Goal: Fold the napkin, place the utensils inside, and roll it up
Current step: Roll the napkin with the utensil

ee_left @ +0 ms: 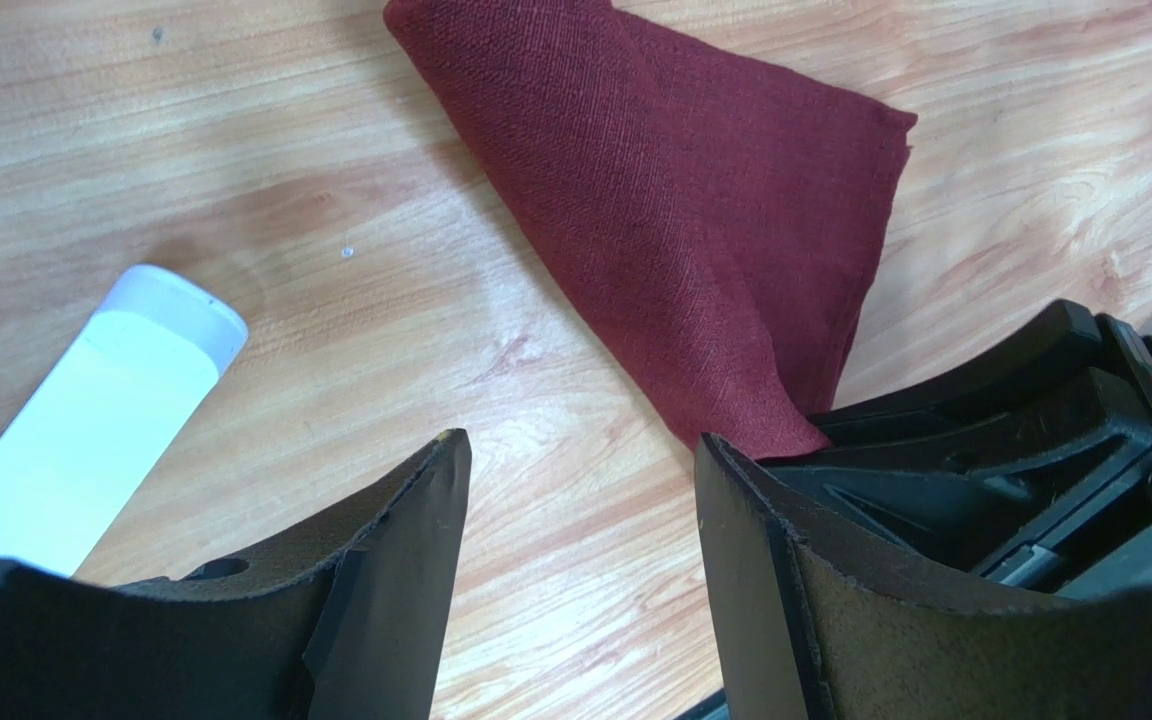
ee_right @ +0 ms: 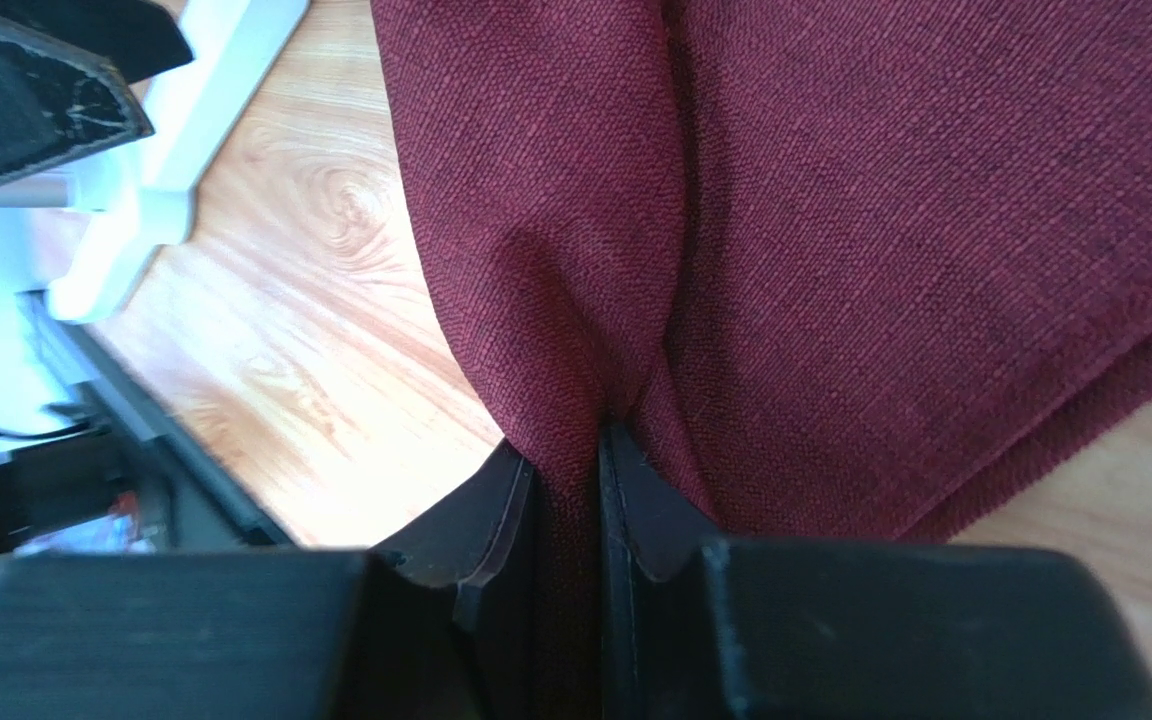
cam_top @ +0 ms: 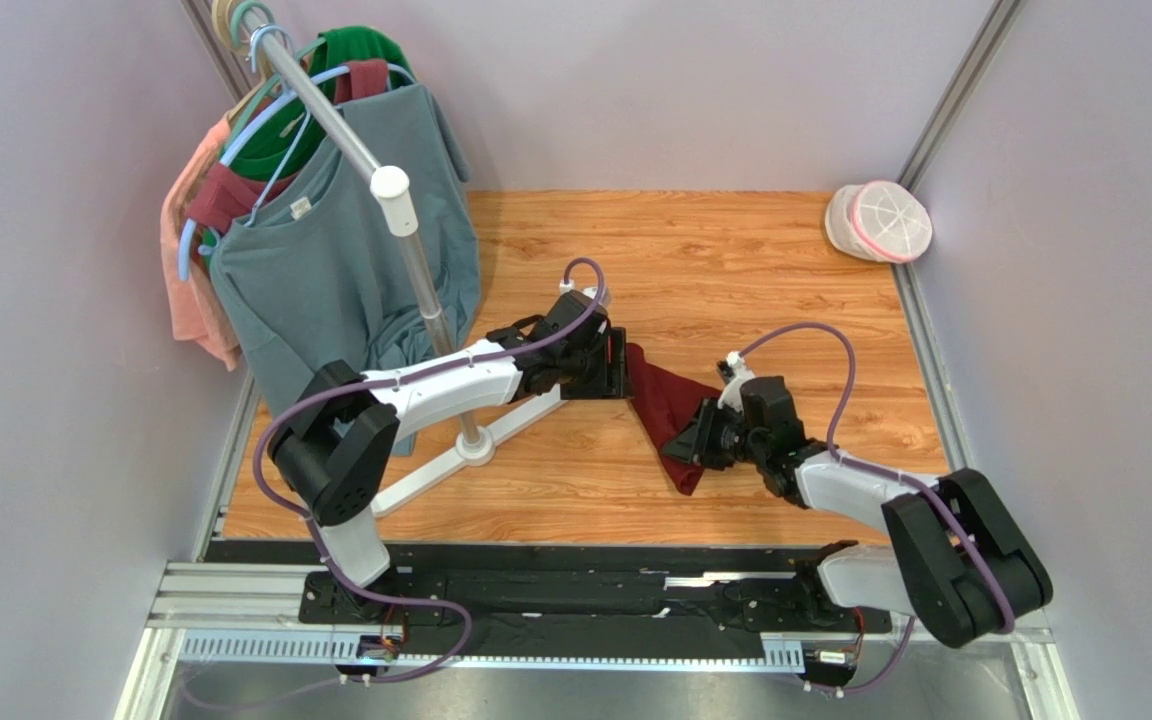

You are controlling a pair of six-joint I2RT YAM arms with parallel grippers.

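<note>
The dark red napkin [cam_top: 668, 398] lies folded into a long bunched shape in the middle of the wooden table [cam_top: 748, 270]. My right gripper [ee_right: 564, 443] is shut on a pinched fold of the napkin [ee_right: 868, 225] at its near end, with cloth filling the gap between the fingers. My left gripper [ee_left: 582, 450] stands open at the napkin's [ee_left: 687, 195] far left end, over bare wood and holding nothing. In the top view the left gripper [cam_top: 612, 365] and the right gripper [cam_top: 702, 435] sit at opposite ends of the cloth. The utensils are out of view.
A clothes rack [cam_top: 387, 195] with several hung shirts stands at the back left. Its white T-shaped base [cam_top: 447, 458] lies partly under the left arm, and one tube of that base [ee_left: 86, 435] shows in the left wrist view. A white and pink container [cam_top: 880, 221] sits at the back right corner.
</note>
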